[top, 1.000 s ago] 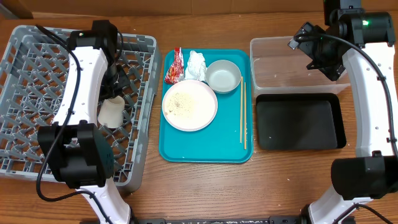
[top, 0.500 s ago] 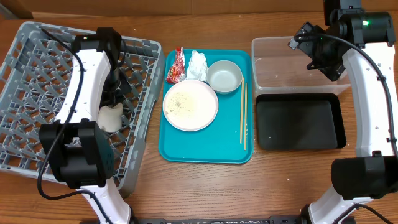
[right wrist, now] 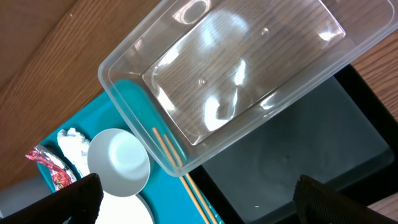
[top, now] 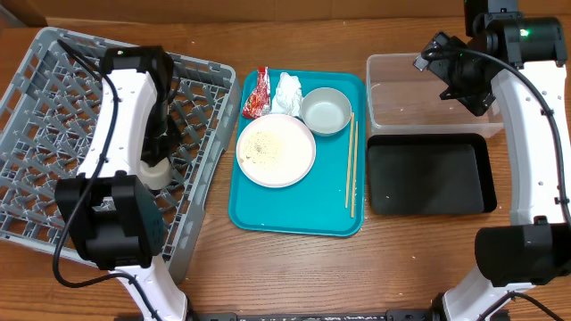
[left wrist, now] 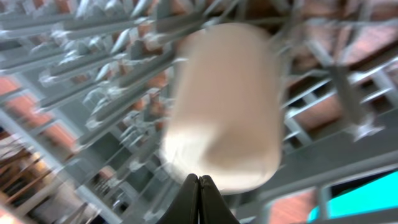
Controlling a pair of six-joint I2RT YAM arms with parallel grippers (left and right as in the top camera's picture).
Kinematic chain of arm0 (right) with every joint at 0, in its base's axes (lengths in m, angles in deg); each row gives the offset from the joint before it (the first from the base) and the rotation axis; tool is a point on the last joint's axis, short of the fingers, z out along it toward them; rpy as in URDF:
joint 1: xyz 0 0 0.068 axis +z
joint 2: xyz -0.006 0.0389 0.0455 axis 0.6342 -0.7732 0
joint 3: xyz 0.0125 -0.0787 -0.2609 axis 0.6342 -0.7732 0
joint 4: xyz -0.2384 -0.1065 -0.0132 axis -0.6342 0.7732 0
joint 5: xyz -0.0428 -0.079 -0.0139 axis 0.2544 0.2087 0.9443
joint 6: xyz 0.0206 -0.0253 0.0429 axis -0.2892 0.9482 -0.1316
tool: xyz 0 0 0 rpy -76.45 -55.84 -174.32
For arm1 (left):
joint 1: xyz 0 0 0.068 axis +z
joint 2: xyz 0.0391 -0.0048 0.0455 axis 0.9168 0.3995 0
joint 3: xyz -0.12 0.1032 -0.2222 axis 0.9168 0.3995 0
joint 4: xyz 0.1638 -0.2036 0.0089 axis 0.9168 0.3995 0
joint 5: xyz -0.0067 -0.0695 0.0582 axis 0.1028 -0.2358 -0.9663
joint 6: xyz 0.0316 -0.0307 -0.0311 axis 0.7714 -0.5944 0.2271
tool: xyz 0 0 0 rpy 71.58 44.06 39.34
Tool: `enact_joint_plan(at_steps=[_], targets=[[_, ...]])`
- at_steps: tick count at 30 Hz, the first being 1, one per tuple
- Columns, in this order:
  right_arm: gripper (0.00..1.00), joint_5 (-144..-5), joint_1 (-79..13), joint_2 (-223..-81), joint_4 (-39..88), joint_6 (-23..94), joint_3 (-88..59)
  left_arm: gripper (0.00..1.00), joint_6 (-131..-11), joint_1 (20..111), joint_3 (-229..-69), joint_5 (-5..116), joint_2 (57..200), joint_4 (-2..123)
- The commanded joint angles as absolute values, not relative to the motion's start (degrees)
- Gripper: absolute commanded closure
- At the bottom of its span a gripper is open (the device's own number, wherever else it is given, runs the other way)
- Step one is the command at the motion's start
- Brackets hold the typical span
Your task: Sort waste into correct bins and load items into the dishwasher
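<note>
The grey dish rack (top: 53,107) fills the surface's left edge up to its far-left corner. It sits skewed, with its right side just beside the teal tray (top: 294,209). The left claw (left wrist: 199,183) is down inside it, fingers pressed together on the cup. If that arm swings sideways while this low, it could snag the lattice, drag the rack and shove the tray. The wrist view there is blurred, so I cannot tell how close the claw is to the bars.

The clear tub (top: 401,94) stands by the far-right corner, and the black tray (top: 428,174) is just nearer along the right edge. The right claw (right wrist: 198,180) hangs above them, spread wide and empty. The two bins touch or nearly so, so a careless drop could land waste in the wrong one.

The large plate (top: 306,162) lies mid-surface on the teal tray and carries loose rice grains (top: 266,147). If it is racked before emptying, or tipped on the way over, the grains will scatter. The empty bowl (top: 325,111) sits behind it, and its edge looks to meet the plate's, so lifting either could nudge the other.

The cup (top: 157,171) is already in the rack but still held by the left claw; once let go, a bump could roll it.

The red wrapper (top: 256,94) and the tissue (top: 287,89) lie side by side at the tray's far rim, so a grab at one may drag both. The chopsticks (top: 351,169) lie along the tray's right rim and could be swept off.
</note>
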State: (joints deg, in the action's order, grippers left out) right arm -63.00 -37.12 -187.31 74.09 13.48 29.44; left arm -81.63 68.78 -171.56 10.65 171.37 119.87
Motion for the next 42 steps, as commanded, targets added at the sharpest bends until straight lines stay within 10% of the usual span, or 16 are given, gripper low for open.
enact_joint_plan(at_steps=[1, 19, 21, 23, 42], targets=[[0.0, -62.4, -37.2, -187.0, 74.0, 13.7, 30.5, 0.96, -82.9, 69.2, -177.6, 6.2, 169.6, 123.5], [0.0, -62.4, -37.2, -187.0, 74.0, 13.7, 30.5, 0.63, -80.4, 77.2, -178.8, 8.2, 153.6, 123.5], [0.0, -62.4, -37.2, -187.0, 74.0, 13.7, 30.5, 0.45, -80.8, 78.0, -178.8, 8.2, 152.3, 123.5], [0.0, -62.4, -37.2, -187.0, 74.0, 13.7, 30.5, 0.0, -81.9, 78.8, -178.8, 8.1, 151.2, 123.3], [0.0, -62.4, -37.2, -187.0, 74.0, 13.7, 30.5, 0.0, -88.2, 80.0, -178.8, 10.1, 142.0, 120.0]])
